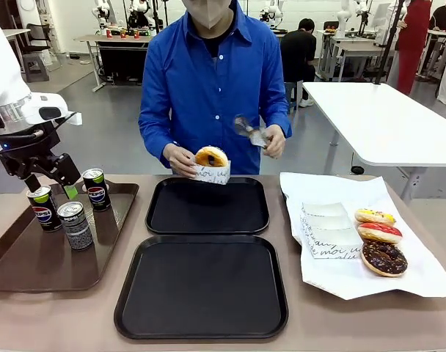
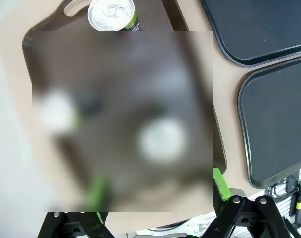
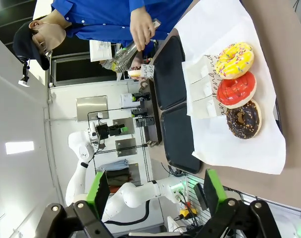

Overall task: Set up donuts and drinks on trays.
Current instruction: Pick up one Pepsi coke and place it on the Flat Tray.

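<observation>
left jaws: wide open, nothing in them, hanging right over the cans [image 1: 75, 224] on the brown tray [image 1: 32, 273].
right jaws: spread wide too, empty, up off to the side of the white paper [image 3: 249, 148].
cans: slim, stiff, smooth. I guessed light and tippy, so I'd have pinched mid-body.
donuts: three iced ones [image 1: 379, 233] sat on the paper. The glazed donut [image 1: 211, 156] was in its holder in the person's hand [image 1: 180, 159], at the far black tray [image 1: 207, 209]. Soft with smeary icing, so the sides only.
room: both black trays bare, near one [image 1: 201, 290] included. Raised rims to clear, and the cans stood close together on my side of the counter [image 1: 318, 326].
</observation>
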Controlling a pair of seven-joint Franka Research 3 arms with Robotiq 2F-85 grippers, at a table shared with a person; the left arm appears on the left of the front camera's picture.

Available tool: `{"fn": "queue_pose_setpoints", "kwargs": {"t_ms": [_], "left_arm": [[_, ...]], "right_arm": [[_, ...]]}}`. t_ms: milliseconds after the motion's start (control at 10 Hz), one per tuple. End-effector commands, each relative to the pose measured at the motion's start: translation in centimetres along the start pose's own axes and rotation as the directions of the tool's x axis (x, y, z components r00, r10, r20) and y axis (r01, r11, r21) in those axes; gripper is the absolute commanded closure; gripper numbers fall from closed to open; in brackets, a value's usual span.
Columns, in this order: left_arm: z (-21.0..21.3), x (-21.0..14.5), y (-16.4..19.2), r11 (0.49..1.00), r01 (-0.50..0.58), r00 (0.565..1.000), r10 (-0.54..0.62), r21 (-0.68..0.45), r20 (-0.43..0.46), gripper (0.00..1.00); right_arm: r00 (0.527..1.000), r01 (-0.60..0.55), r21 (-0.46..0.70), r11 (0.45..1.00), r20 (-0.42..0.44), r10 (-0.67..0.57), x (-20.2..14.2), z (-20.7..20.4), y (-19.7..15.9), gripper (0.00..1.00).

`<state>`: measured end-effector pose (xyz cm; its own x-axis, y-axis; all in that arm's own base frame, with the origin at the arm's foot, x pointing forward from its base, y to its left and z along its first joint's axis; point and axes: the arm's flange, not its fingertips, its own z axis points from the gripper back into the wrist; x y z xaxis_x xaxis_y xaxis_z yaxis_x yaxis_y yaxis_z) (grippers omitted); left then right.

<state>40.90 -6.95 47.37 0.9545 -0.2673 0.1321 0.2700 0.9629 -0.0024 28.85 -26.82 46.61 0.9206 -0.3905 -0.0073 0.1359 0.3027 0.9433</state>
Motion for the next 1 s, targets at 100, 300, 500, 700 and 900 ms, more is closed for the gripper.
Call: {"fn": "queue_pose_setpoints", "kwargs": {"t_ms": [100, 300, 500, 700, 900], "left_arm": [[-0.5, -0.1, -1.5, 0.993, -0.099, 0.993, 0.103, 0.065, -0.059, 0.0], [-1.3, -0.3, -2.0, 0.961, -0.25, 0.963, 0.259, 0.119, -0.072, 0.0], [-2.1, 0.2, -2.0, 0.953, -0.293, 0.951, 0.299, 0.073, -0.085, 0.0], [-2.7, 0.9, -1.6, 0.961, -0.274, 0.958, 0.276, 0.038, -0.075, 0.0], [-3.8, 1.0, -1.5, 0.965, -0.262, 0.964, 0.263, 0.016, -0.043, 0.0]], "right_arm": [[1.0, -0.005, 0.021, 1.0, 0.005, 0.005, 0.0, -0.1, 0.0, 0.0], [1.0, -0.005, 0.021, 1.0, 0.005, 0.005, 0.0, -0.1, 0.0, 0.0], [1.0, -0.005, 0.021, 1.0, 0.005, 0.005, 0.0, -0.1, 0.0, 0.0], [1.0, -0.005, 0.021, 1.0, 0.005, 0.005, 0.0, -0.1, 0.0, 0.0], [1.0, -0.005, 0.021, 1.0, 0.005, 0.005, 0.0, -0.1, 0.0, 0.0]]}}
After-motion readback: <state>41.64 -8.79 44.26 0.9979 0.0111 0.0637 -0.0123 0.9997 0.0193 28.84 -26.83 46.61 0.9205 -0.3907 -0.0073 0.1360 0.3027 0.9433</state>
